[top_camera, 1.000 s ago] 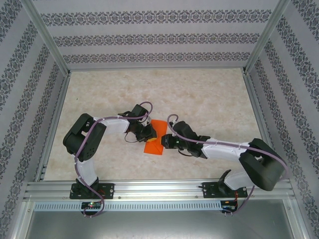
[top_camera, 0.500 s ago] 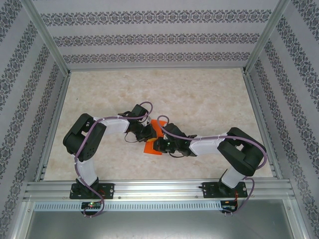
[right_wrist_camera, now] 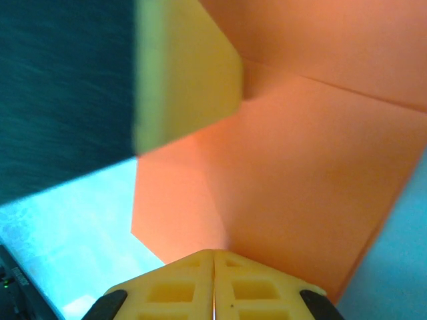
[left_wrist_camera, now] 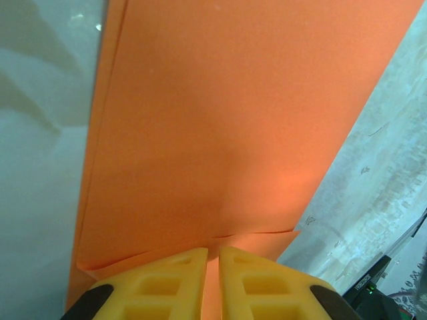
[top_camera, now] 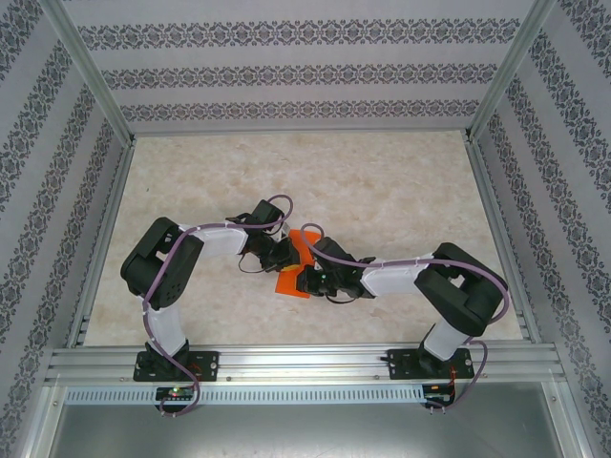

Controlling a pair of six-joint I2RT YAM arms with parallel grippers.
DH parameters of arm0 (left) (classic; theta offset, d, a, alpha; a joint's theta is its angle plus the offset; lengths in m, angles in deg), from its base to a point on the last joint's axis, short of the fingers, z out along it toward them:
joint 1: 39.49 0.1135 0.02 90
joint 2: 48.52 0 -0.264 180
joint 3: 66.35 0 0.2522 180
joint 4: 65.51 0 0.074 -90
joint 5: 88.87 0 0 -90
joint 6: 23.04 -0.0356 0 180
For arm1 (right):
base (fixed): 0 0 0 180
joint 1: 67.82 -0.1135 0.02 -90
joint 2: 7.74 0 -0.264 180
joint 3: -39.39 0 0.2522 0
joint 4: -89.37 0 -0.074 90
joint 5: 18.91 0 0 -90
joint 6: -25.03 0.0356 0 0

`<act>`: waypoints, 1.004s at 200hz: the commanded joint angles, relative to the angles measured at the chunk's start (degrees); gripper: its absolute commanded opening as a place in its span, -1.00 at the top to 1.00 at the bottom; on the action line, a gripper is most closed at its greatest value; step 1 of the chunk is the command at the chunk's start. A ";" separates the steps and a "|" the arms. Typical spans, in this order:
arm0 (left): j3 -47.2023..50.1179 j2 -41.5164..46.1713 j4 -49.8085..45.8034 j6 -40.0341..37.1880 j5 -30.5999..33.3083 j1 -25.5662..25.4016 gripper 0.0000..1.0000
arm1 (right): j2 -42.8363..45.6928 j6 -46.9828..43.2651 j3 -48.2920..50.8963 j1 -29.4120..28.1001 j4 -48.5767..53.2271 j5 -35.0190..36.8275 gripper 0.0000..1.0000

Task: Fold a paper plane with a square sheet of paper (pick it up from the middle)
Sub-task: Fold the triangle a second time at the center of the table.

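Patterned walls are enclosing a pale marbled worktop, and the partly folded orange paper sheet is sitting near its middle, between the two arms. The left gripper is pinching the sheet with jaws almost together, while the right gripper is opening its jaws slightly on another edge. Thin, light and floppy, the sheet is probably going to crease or tear under a tug, so firm holds near the folded edges are looking safest.
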 commanded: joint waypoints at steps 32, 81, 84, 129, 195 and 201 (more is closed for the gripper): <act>1.31 -3.21 -2.84 -1.42 4.64 0.24 0.69 | -1.94 1.85 3.46 -0.29 -1.19 0.18 0.82; 1.14 -3.12 -3.45 -1.86 4.89 0.30 0.69 | 4.04 2.87 4.61 -0.41 -1.93 -0.73 0.80; 1.15 -3.13 -3.34 -1.85 4.89 0.26 0.69 | 4.08 3.02 4.80 -0.46 -2.03 -1.08 0.80; 0.87 -3.19 -3.63 -1.85 4.90 0.29 0.69 | 2.11 5.35 8.37 -0.90 -3.53 -1.17 0.80; 0.63 -2.88 -4.34 -2.21 4.75 0.27 0.69 | 5.33 6.27 9.07 -2.70 -1.28 -1.11 0.80; 0.59 -2.82 -4.33 -2.31 4.76 0.28 0.69 | 5.33 6.68 9.59 -2.73 -1.33 -0.54 0.81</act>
